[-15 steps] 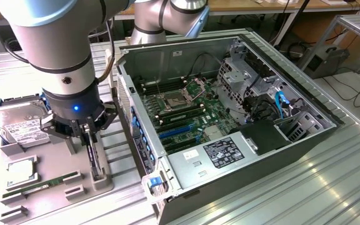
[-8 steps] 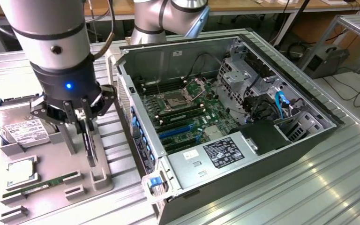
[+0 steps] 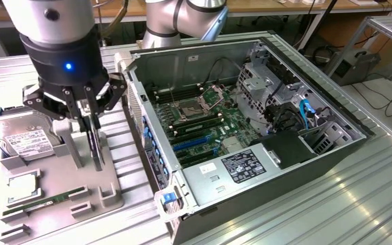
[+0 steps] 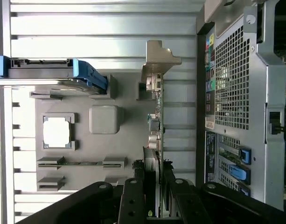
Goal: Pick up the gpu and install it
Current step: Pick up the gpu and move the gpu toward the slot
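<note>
The gpu (image 4: 154,123) stands on edge at the grey holder tray (image 4: 129,140), with its silver bracket (image 4: 157,58) at the end away from the gripper (image 4: 152,182). One black finger (image 4: 133,196) sits against each face. The tray also holds a processor (image 4: 56,132), a memory stick (image 4: 80,163) and a hard drive (image 4: 45,70). The computer case (image 4: 231,84) lies near the card.

Parts count on the table (image 3: 332,204): one of nearly everything.
One gpu (image 3: 98,148), one hard drive (image 3: 20,137), one processor chip (image 3: 22,185) and one memory stick (image 3: 46,200) stand or lie in one grey tray (image 3: 54,174). One open computer case (image 3: 169,66) holds one power supply (image 3: 245,166), one processor socket (image 3: 190,107) and one blue slot (image 3: 192,143). One arm (image 3: 53,30), one pincer (image 3: 90,122).
</note>
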